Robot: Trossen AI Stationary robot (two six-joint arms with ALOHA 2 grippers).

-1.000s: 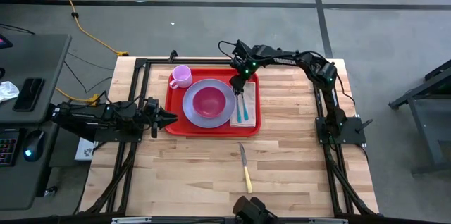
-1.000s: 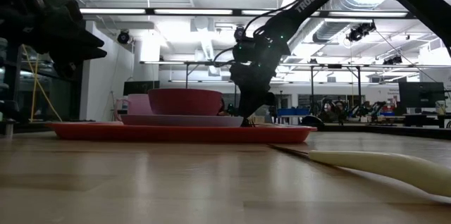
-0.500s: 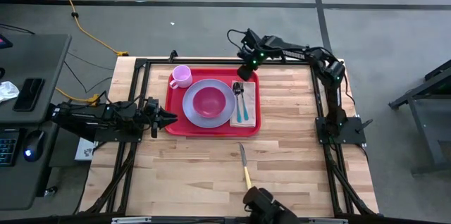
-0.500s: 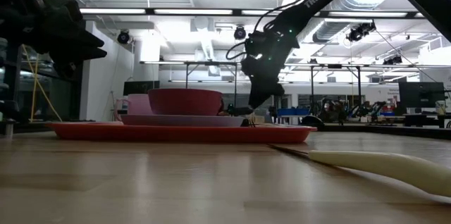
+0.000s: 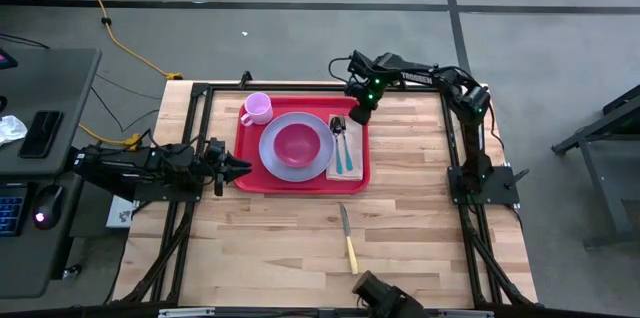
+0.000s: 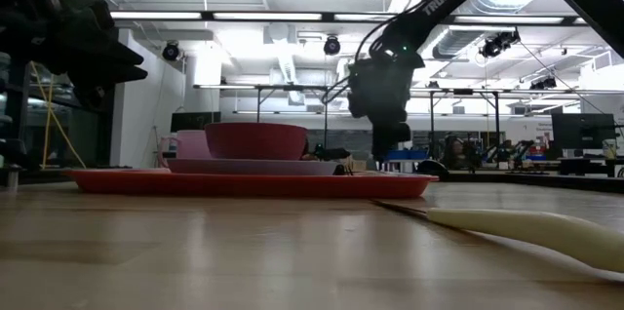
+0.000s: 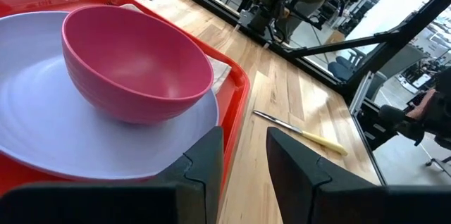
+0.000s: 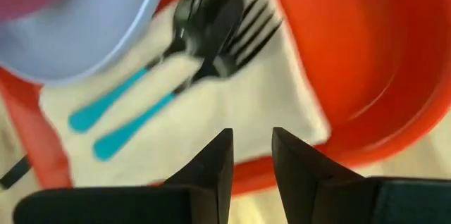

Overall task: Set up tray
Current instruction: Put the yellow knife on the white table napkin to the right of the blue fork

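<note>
Red tray [image 5: 302,176] at table centre, already holding plate [image 5: 283,157], bowl [image 5: 297,143], cup [image 5: 257,108], spoon and fork [image 8: 236,37] on napkin [image 8: 211,122]. Right gripper [image 5: 359,115] above far right corner, parted, empty. Left gripper [image 5: 238,167] beside tray, parted, idle. Knife [image 5: 347,237] outside, well apart: risks slipping when pinched flat off wood.

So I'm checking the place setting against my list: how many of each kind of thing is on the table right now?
Tray: 1
Plate: 1
Bowl: 1
Cup: 1
Napkin: 1
Spoon: 1
Fork: 1
Knife: 1, off the tray on the bare wood
Total: 8
</note>
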